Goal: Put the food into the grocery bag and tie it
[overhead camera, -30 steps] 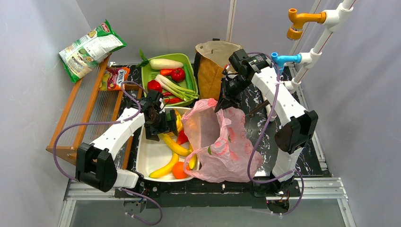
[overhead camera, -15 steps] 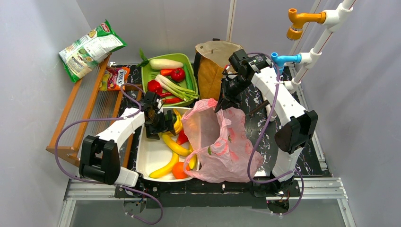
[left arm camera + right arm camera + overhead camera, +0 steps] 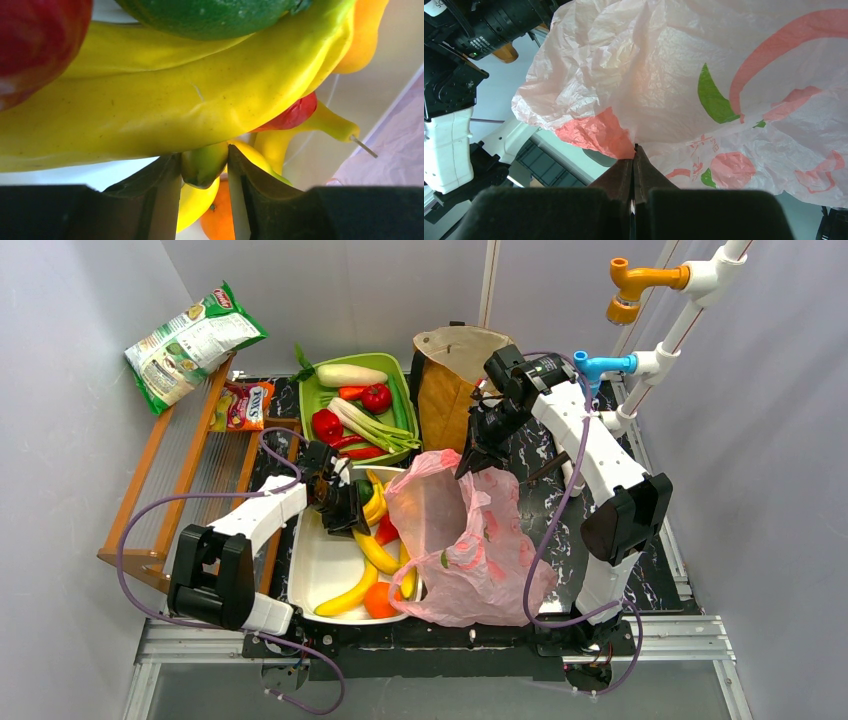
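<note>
The food lies in a white tray (image 3: 305, 580): yellow bananas (image 3: 372, 552), an orange (image 3: 380, 602) and red pieces. My left gripper (image 3: 352, 502) is low over the tray's far end. In the left wrist view both fingers of this gripper (image 3: 204, 166) press on the greenish end of a banana (image 3: 205, 160); a bigger banana (image 3: 165, 100), a green piece (image 3: 210, 15) and a red piece (image 3: 35, 40) lie just beyond. The pink grocery bag (image 3: 470, 550) stands right of the tray, mouth toward it. My right gripper (image 3: 478, 458) holds its top edge up, shut on the grocery bag (image 3: 684, 75) film at the right gripper's tips (image 3: 634, 150).
A green basket (image 3: 400, 375) with radish, leeks and red vegetables sits behind the tray. A brown paper bag (image 3: 455, 380) stands next to it. A wooden rack (image 3: 190, 470) with a crisp packet (image 3: 190, 345) lines the left side. Pipes with taps (image 3: 640, 280) rise at the right.
My left gripper has dropped onto the bananas at the tray's far end and its jaws have closed from wide open onto a banana end. The right arm and bag have not moved.
</note>
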You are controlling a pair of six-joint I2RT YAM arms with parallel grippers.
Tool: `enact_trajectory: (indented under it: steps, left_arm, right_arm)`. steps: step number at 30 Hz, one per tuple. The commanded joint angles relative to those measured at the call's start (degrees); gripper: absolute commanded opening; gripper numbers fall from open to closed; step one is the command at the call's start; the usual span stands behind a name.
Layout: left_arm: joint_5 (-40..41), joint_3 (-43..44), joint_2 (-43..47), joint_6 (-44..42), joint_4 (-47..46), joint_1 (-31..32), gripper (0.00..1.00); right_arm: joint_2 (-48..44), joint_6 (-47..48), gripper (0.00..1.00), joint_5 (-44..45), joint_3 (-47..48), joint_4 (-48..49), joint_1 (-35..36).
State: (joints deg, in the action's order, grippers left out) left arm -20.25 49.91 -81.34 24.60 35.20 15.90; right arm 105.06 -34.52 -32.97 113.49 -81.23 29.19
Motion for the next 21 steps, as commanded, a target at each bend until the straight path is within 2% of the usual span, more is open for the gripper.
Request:
enact_trajectory:
  steps: [1,3,6,14,19,21]
  left_arm:
    - [-2.88,1.76,0.79,-1.10,0.28,-0.31,0.16]
    - [-1.54,3.68,2.23,-1.32,3.20,-0.29,0.07]
    - [-1.26,7.31,4.65,-2.25,8.28,-0.26,0.00]
    - [3.24,16.07,13.23,-1.88,22.91,0.06,0.00]
    - [3.27,19.50,16.55,2.77,26.72,0.40,0.00]
    - [6.79,22.15,16.30,4.84,29.23,0.48,0.00]
  right_arm:
    - [-0.47,-0.69,0.01,0.36,2.32,-1.97,-0.98]
    - [-0.46,-0.82,0.01,0.44,2.33,-1.92,-0.97]
    - [-0.38,-1.13,0.01,0.29,2.34,-1.66,-0.98]
    - [1.22,-1.89,0.01,-1.64,4.67,-1.40,-1.06]
    - [2.28,-2.15,0.01,-2.64,5.71,-1.46,-1.02]
    - [2.71,-2.15,0.01,-3.07,6.15,-1.62,-1.11]
